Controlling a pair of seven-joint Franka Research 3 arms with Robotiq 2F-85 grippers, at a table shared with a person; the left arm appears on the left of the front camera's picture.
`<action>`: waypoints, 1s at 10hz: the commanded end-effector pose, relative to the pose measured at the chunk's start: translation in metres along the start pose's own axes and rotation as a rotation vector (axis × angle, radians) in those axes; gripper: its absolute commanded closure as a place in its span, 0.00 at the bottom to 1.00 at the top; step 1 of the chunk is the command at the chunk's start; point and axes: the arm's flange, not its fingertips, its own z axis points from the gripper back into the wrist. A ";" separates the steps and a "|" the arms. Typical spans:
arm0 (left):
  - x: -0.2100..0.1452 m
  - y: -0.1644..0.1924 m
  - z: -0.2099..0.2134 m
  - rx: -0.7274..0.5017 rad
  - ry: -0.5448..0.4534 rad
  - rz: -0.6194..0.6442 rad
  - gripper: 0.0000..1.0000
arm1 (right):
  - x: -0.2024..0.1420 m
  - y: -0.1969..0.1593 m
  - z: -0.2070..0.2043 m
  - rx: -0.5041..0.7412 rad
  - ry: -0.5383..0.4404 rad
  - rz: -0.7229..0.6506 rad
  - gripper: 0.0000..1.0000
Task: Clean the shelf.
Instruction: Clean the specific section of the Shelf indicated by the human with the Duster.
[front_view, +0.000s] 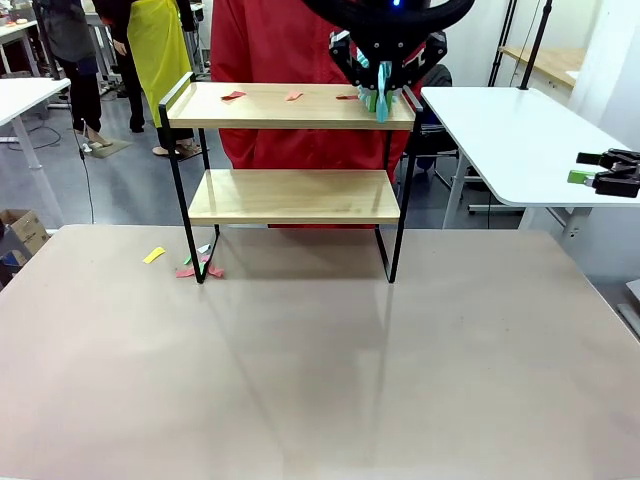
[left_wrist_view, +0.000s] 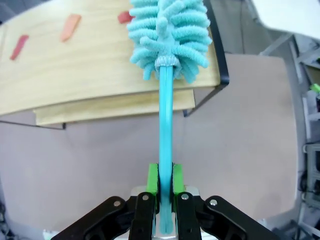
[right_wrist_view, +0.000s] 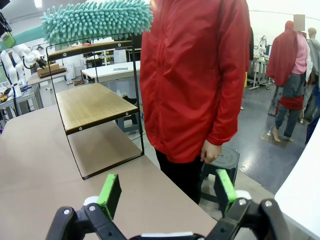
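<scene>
The shelf (front_view: 290, 195) is set at the surface's (front_view: 320, 360) 12 o'clock. A blue duster (left_wrist_view: 169, 35) is pinched by the left hand (left_wrist_view: 165, 179) — held at the top board's (front_view: 290, 108) 3 o'clock end. The right hand (right_wrist_view: 167, 192) is spread.

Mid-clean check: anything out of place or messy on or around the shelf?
Yes, loose scraps. Three reddish bits lie on the shelf's top board, and a yellow scrap and pink scraps lie on the table by its near left leg. The shelf itself stands straight, with no visible damage.
</scene>
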 end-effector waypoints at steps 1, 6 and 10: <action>0.003 -0.012 0.009 -0.043 0.062 0.020 0.87 | 0.008 0.001 -0.003 -0.014 0.011 -0.012 0.00; 0.000 -0.009 -0.004 -0.065 0.179 0.056 0.87 | 0.008 0.001 -0.003 -0.014 0.011 -0.012 0.00; -0.003 -0.005 -0.015 -0.062 0.177 0.047 0.87 | 0.008 0.001 -0.003 -0.014 0.011 -0.012 0.00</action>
